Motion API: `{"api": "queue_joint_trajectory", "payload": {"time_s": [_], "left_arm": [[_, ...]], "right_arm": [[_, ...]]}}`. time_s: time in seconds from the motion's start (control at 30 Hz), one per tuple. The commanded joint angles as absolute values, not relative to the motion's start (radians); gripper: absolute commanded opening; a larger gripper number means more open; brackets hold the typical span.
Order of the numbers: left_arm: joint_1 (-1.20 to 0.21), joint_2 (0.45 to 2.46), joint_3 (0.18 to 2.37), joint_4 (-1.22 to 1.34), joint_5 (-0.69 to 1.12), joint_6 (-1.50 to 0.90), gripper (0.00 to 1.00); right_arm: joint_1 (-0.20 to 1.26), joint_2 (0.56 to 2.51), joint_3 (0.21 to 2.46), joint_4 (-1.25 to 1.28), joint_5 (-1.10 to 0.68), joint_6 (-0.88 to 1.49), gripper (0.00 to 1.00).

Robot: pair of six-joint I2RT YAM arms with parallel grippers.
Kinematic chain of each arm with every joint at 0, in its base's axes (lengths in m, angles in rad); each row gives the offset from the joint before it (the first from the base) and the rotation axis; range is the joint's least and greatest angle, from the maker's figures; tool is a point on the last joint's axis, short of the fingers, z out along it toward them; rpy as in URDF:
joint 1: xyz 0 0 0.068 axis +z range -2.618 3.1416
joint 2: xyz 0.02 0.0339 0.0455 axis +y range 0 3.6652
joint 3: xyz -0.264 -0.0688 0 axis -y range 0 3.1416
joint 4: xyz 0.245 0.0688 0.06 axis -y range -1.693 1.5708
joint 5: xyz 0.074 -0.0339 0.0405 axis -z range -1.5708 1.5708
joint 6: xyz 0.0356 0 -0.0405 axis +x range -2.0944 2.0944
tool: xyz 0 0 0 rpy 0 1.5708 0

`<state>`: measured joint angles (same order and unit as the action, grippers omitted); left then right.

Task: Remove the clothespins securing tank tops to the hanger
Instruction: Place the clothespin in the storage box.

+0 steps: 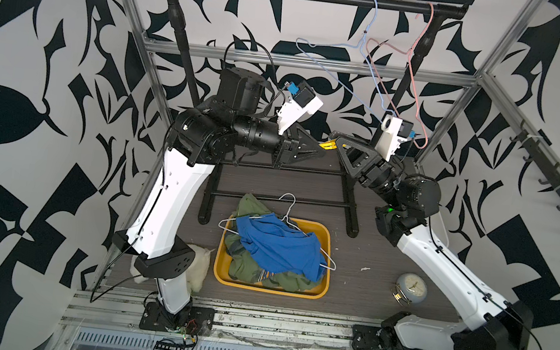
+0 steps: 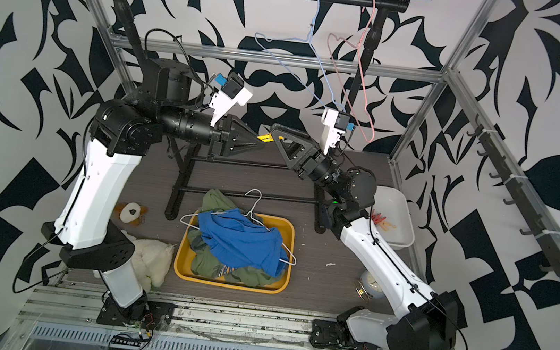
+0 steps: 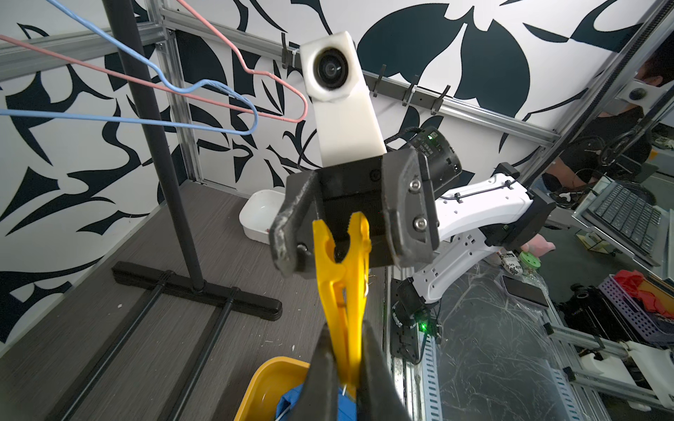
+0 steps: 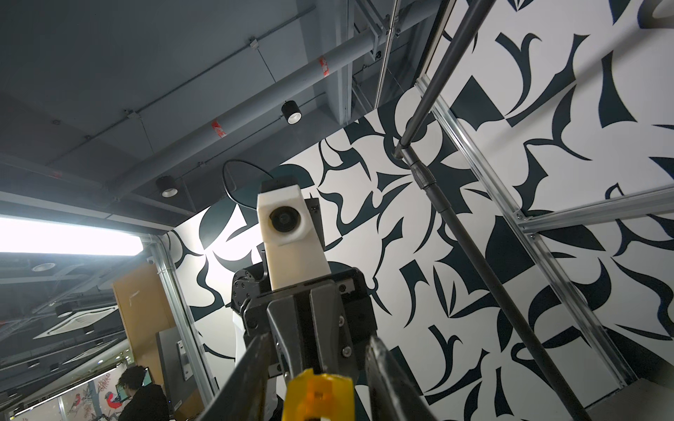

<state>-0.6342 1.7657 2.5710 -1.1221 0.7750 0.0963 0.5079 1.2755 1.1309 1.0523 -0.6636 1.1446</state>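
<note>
Against the black-and-white patterned wall, your left gripper (image 3: 344,330) pinches the yellow clothespin (image 3: 343,269) in mid-air, its long axis pointing straight into your right gripper (image 3: 348,251), whose jaws stand parted on either side of its far end.

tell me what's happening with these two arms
A handover in mid-air, it seems. The left gripper has its jaws shut on a yellow plastic clothespin, while the right gripper has open jaws either side of the pin's free end, not yet gripping. Below, the blue and olive green tank tops lie heaped with a white wire hanger in a yellow plastic bin.
</note>
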Motion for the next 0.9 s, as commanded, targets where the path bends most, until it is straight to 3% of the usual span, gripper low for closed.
{"api": "queue_joint_trajectory", "payload": {"time_s": [0.0, 0.2, 0.33, 0.57, 0.73, 0.87], "left_arm": [[-0.635, 1.763, 2.58, -1.118, 0.791, 0.1, 0.03], [-0.635, 1.753, 2.573, -1.125, 0.786, 0.109, 0.08], [-0.635, 1.746, 2.558, -1.131, 0.785, 0.12, 0.23], [-0.635, 1.73, 2.547, -1.157, 0.768, 0.161, 0.59], [-0.635, 1.7, 2.543, -1.174, 0.715, 0.201, 0.69], [-0.635, 1.659, 2.548, -1.17, 0.539, 0.234, 0.76]], "right_arm": [[0.515, 1.256, 1.168, 1.103, -0.675, 1.142, 0.38], [0.517, 1.256, 1.16, 1.103, -0.669, 1.137, 0.13], [0.518, 1.259, 1.162, 1.104, -0.669, 1.137, 0.01], [0.52, 1.244, 1.153, 1.073, -0.64, 1.11, 0.0], [0.518, 1.213, 1.143, 1.006, -0.606, 1.06, 0.0], [0.517, 1.117, 1.132, 0.695, -0.571, 0.878, 0.0]]}}
